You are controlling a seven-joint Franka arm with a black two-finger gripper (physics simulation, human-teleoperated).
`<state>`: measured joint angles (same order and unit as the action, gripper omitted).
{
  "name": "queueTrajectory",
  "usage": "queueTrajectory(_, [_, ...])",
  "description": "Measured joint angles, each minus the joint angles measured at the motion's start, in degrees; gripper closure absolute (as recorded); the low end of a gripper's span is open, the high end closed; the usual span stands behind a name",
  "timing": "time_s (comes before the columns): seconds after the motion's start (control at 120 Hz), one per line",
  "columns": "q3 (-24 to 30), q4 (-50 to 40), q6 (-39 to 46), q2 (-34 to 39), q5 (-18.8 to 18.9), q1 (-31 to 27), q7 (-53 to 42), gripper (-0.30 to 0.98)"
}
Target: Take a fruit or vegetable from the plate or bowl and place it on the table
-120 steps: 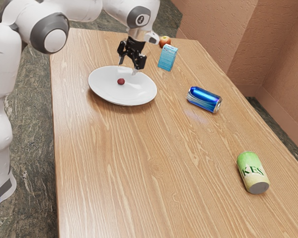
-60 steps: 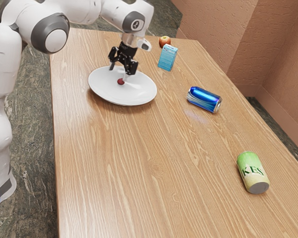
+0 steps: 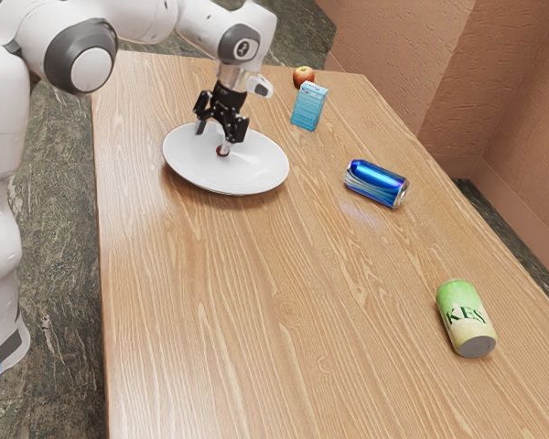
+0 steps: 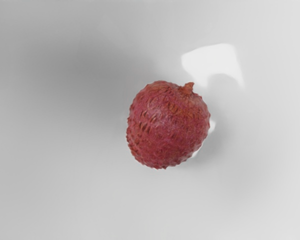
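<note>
- Wall (image 3: 384, 55): rough, terracotta-coloured, cornered, beyond our bench.
- Floor (image 3: 59, 229): dark greenish stone with pale veining.
- Bench (image 3: 284, 302): pale brown wood, its long grain running in wavy streaks, straight at the edges.
- Our arm (image 3: 2, 137): smooth white shells with grey rings and caps at the joints; it rises at the exterior view's left, bends over and reaches out above the plate.
- Plate (image 3: 265, 169): round, shallow, white and glossy, lying on the bench.
- Our black hand (image 3: 213, 137): angular, pointing down low over the plate; we have the jaws open, set well apart.
- Carton (image 3: 308, 107): boxy, light blue, upright beyond the plate.
- Two cylindrical cans on their sides: one shiny metallic blue (image 3: 375, 183), one green and cream (image 3: 467, 315) with dark lettering.
- Apple (image 3: 303, 77): round, smooth, red-orange, just beside the carton.
- Lychee (image 4: 167, 125): bumpy, deep pinkish-red skin, roundish with a stubby brown stem; it is on the plate, beneath our hand, and whether a finger touches it we cannot tell.
</note>
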<state>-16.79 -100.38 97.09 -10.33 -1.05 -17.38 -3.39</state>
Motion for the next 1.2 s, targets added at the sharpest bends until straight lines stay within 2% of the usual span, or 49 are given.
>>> queueTrajectory(1.2, [0.1,-3.4,6.8,0.8,-0.1,2.0,-0.3,0.02])
